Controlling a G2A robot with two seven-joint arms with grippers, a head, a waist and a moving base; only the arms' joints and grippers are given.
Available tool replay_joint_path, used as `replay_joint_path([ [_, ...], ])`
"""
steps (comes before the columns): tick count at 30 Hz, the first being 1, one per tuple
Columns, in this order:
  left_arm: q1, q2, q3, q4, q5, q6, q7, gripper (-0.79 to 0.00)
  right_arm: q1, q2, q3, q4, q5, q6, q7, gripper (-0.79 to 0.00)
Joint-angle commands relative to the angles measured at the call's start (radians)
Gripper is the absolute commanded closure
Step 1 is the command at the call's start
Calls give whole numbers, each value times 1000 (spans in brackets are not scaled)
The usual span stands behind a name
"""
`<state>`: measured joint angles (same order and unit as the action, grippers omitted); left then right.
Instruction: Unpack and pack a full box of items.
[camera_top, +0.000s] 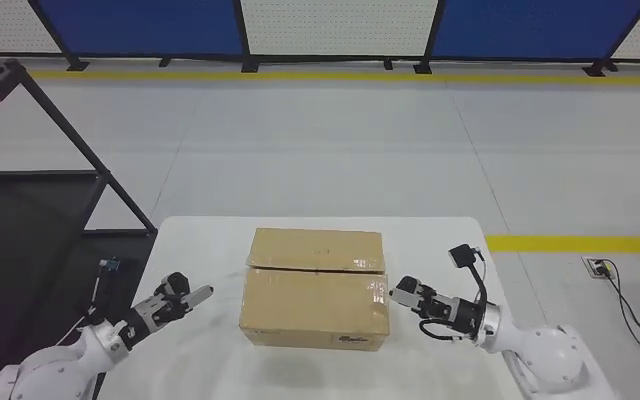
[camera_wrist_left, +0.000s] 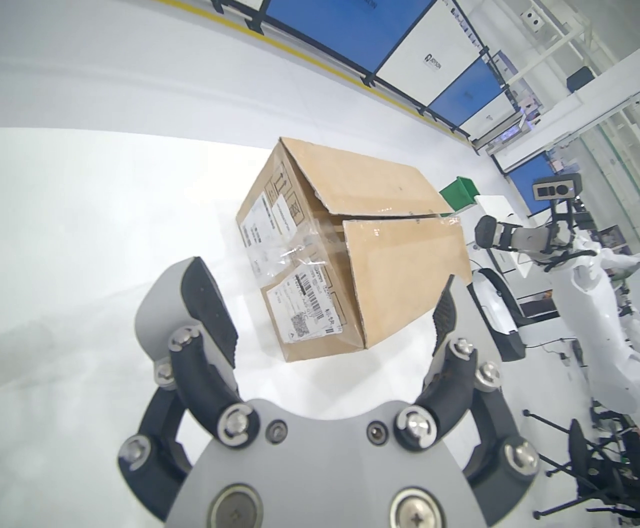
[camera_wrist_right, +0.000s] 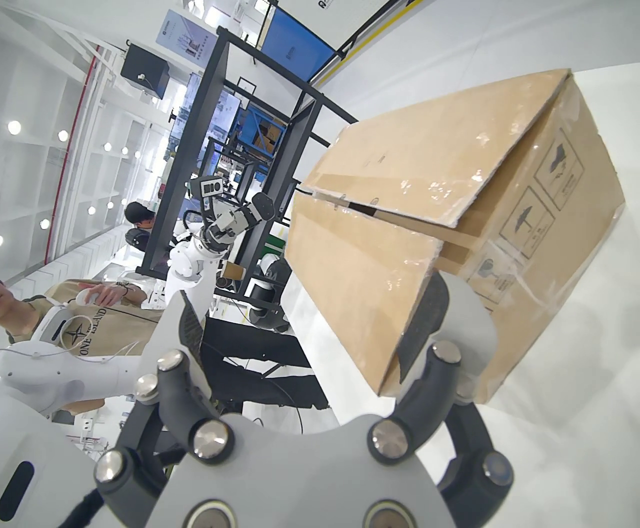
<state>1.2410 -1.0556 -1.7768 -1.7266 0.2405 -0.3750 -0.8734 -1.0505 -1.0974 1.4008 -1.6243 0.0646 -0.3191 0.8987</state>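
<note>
A brown cardboard box sits in the middle of the white table, its two top flaps folded down and slightly raised at the seam. Labels and clear tape cover one end of the box. My left gripper is open, a short way off that labelled end, holding nothing. My right gripper is open at the opposite end of the box, close to its near top corner, one finger beside the flap's edge.
A black metal rack stands left of the table. The table's front edge lies close to both arms. Blue and white partition panels line the far floor, with yellow floor tape to the right.
</note>
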Motion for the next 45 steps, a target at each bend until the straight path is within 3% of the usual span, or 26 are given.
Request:
replay_joint_path([
  [1,-33,4,14,32,-52,21,-52,-785,20,-1,-10,38,9,-17,4,-785],
  [9,-100,17,34,91,-185,82,-190,-785,103,-11,-70,174,71,-26,14,-785],
  [18,-100,17,34,91,-185,82,-190,-785,154,-19,-107,249,164,-70,37,-785],
  [30,-100,17,34,91,-185,82,-190,-785,178,-22,-128,279,335,-107,164,-785],
  [39,-100,17,34,91,-185,82,-190,-785,166,-14,-115,243,476,-172,344,-785],
  [45,-100,17,34,91,-185,82,-190,-785,126,0,-102,139,477,-182,420,-785],
])
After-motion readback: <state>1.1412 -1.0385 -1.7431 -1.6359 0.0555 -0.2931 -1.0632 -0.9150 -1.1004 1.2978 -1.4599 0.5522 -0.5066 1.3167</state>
